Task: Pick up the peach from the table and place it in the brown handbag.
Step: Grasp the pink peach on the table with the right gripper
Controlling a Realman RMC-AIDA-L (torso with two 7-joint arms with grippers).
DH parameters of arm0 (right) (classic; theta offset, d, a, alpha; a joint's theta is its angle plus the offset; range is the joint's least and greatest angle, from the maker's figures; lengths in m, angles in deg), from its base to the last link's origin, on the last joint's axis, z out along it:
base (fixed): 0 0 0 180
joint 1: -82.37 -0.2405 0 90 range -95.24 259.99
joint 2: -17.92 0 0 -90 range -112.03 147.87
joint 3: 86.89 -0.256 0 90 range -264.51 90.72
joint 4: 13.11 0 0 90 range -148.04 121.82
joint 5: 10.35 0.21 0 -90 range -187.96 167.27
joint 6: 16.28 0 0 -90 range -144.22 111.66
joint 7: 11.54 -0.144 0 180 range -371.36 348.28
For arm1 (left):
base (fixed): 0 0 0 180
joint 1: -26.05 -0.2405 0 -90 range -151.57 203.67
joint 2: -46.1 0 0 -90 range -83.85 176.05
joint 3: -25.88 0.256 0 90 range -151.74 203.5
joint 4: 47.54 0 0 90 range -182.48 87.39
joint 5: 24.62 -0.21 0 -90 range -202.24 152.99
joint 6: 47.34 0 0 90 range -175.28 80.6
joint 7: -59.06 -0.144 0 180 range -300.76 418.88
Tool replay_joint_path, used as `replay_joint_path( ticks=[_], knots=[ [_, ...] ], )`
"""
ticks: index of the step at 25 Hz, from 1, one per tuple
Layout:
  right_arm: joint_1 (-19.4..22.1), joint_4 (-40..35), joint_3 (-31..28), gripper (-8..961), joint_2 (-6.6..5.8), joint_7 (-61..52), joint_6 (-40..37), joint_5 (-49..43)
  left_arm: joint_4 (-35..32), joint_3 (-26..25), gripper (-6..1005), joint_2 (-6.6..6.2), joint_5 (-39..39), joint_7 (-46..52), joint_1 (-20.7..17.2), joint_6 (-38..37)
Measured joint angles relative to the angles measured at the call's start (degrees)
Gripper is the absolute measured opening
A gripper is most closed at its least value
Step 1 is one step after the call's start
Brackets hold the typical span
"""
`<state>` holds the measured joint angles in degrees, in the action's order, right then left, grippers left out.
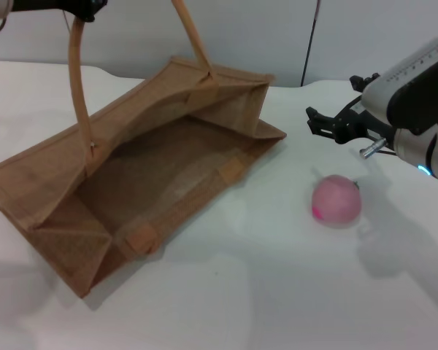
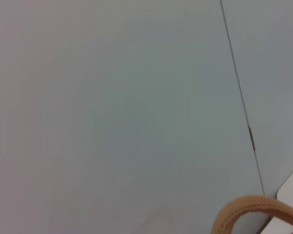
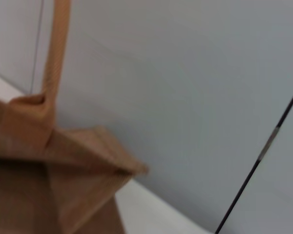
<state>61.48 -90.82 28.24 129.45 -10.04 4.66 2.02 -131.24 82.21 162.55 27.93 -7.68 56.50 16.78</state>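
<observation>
Peach [image 1: 336, 201]: pink, laid on the white desk [image 1: 241, 292] toward its right edge, untouched. Right hand [image 1: 334, 122]: positioned just beyond the peach toward the far edge, raised clear of it, fingers spread and nothing grasped. Bag [image 1: 142, 171]: brown, woven, placed left of the peach and well apart from it, mouth wide open. One handle [image 1: 76, 80] is drawn up toward the far left corner, where the left hand [image 1: 86, 9] is located; it grips the handle.
</observation>
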Motion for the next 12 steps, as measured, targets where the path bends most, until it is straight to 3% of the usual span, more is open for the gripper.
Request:
replay_joint_path(
  ticks=[9,12],
  knots=[
    [-0.1,-6.0,-0.7,881,0.0,1.4,16.9,1.2,-3.9,-1.7,122,-0.04,0.0,1.4,0.3,5.5],
    [-0.2,-7.1,-3.0,881,0.0,8.3,21.4,8.3,-4.2,-2.4,122,-0.1,-0.9,1.6,1.0,7.3]
  ],
)
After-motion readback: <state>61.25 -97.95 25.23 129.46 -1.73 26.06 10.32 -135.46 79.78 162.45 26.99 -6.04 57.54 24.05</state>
